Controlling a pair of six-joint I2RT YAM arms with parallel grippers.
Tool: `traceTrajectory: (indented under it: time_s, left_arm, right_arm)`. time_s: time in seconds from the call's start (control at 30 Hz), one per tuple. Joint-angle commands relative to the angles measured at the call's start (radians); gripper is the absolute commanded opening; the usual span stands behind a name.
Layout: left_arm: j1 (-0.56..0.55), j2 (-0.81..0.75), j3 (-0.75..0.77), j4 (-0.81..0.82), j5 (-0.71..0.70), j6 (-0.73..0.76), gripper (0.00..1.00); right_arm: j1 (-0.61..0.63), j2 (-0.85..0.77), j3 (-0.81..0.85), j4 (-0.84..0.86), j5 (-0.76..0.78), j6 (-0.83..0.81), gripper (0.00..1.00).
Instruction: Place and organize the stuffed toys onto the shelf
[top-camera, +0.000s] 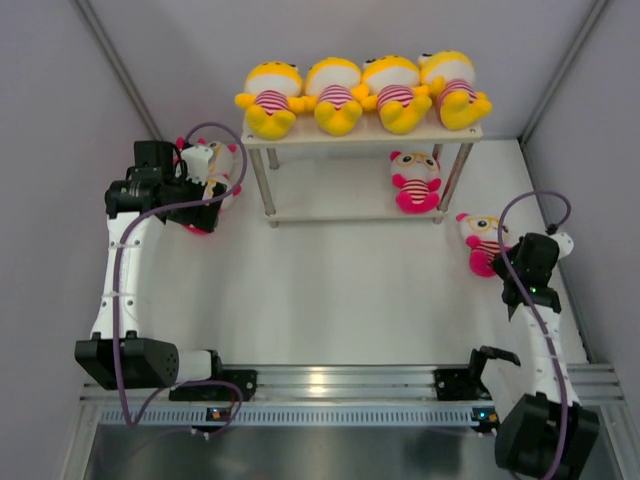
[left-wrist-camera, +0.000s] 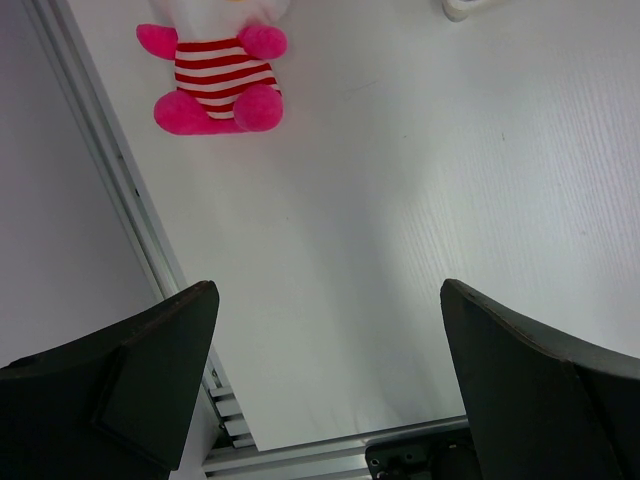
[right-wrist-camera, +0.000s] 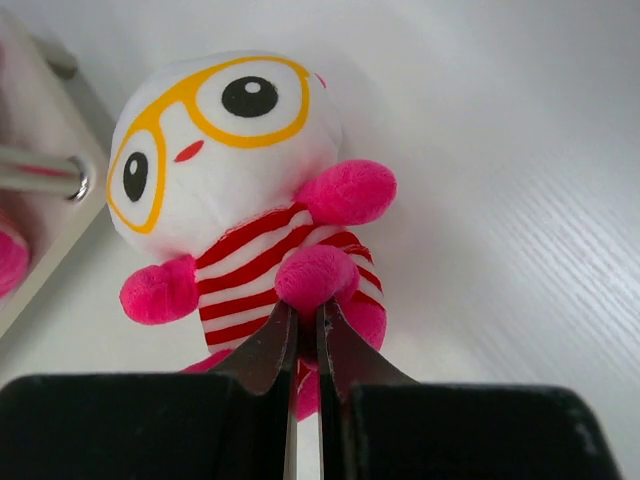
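Right of the shelf (top-camera: 330, 200), the right claw (right-wrist-camera: 306, 325) is pinching a pink-limbed doll (right-wrist-camera: 225, 160) on the table (right-wrist-camera: 520, 200); the left claw (left-wrist-camera: 325, 300) hangs spread wide.

**White table inside a grey enclosure**

A white tabletop (top-camera: 330, 300) with a fine, streaked grain fills the middle of the scene. Plain grey walls (top-camera: 50, 120) close it in on the left, right and back. Thin metal frame bars (top-camera: 118, 62) slant along the back corners. A ribbed aluminium rail (top-camera: 340, 385) runs across the near edge, with a dark glossy panel (top-camera: 300, 455) just below it.
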Motion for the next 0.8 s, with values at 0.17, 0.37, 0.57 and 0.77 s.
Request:
traceTrajectory:
  time_s: [0.17, 0.37, 0.57, 0.77]
  left_arm:
    - [-0.002, -0.009, 0.009, 0.002, 0.000, -0.014, 0.99]
    - [-0.002, -0.011, 0.011, 0.004, 0.020, -0.017, 0.99]
    - [-0.002, -0.020, 0.003, 0.004, 0.017, -0.018, 0.99]
    - [-0.002, -0.032, -0.005, 0.001, -0.004, -0.015, 0.99]
  right_arm:
    - [0.160, -0.323, 0.066, -0.318, -0.140, -0.047, 0.00]
    - [0.261, -0.411, 0.084, -0.304, -0.367, -0.076, 0.00]
    - [0.404, -0.377, 0.150, -0.232, -0.316, -0.063, 0.00]
    - [0.579, -0.232, 0.190, -0.015, -0.205, 0.025, 0.00]
